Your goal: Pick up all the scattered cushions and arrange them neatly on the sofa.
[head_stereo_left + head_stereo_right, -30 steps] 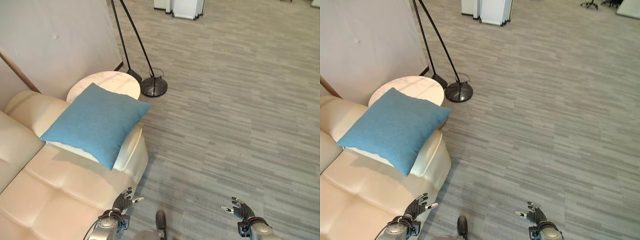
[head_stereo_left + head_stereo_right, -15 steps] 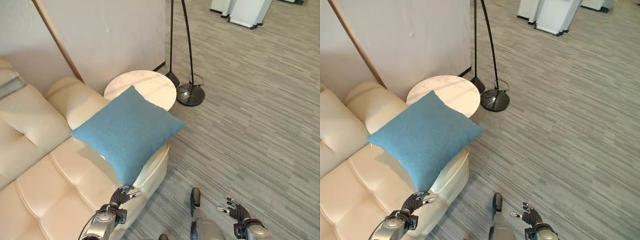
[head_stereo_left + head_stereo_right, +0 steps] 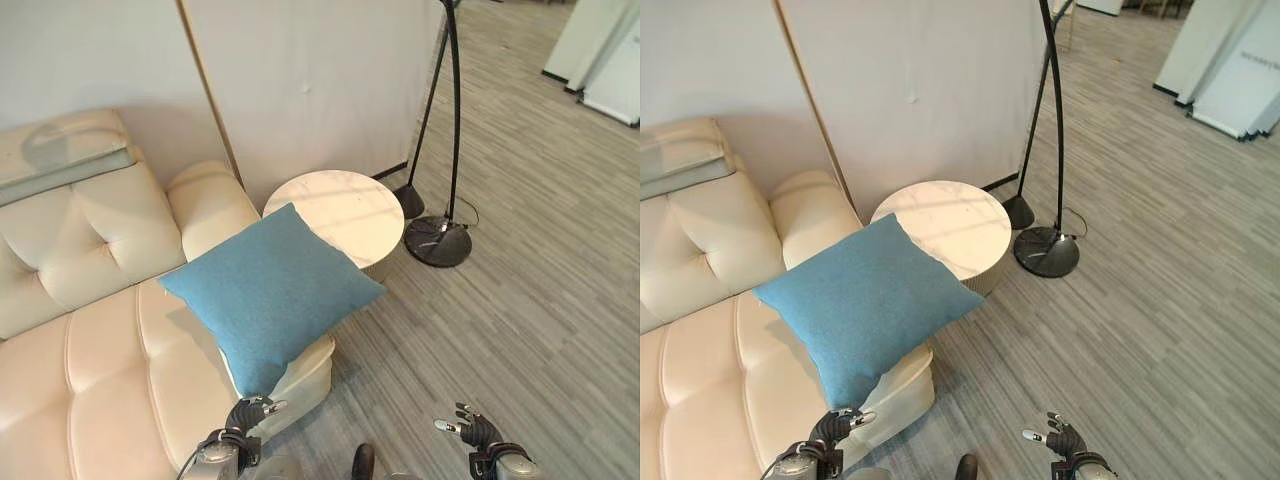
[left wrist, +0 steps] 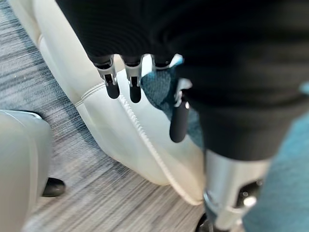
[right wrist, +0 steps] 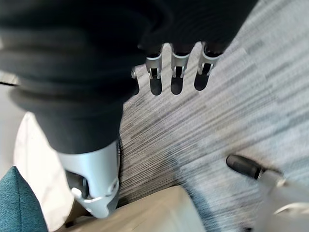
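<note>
**Blue cushion perched on the sofa arm, both hands empty**

The blue cushion (image 3: 268, 295) is lying tilted across the outer arm of the cream sofa (image 3: 95, 370), one corner jutting toward the round side surface (image 3: 340, 210) and another hanging past the front edge. It is sitting askew rather than squared against the backrest, so it probably needs straightening to count as neatly arranged.

The left hand (image 3: 247, 414) is hovering low beside the sofa's front corner, fingers loosely extended and gripping nothing; it is the nearer one for reaching the cushion. The right hand (image 3: 468, 432) is hanging over the grey floor (image 3: 520, 300), fingers relaxed and spread, holding nothing. A floor lamp (image 3: 438, 240) is standing just beyond the round surface.
</note>
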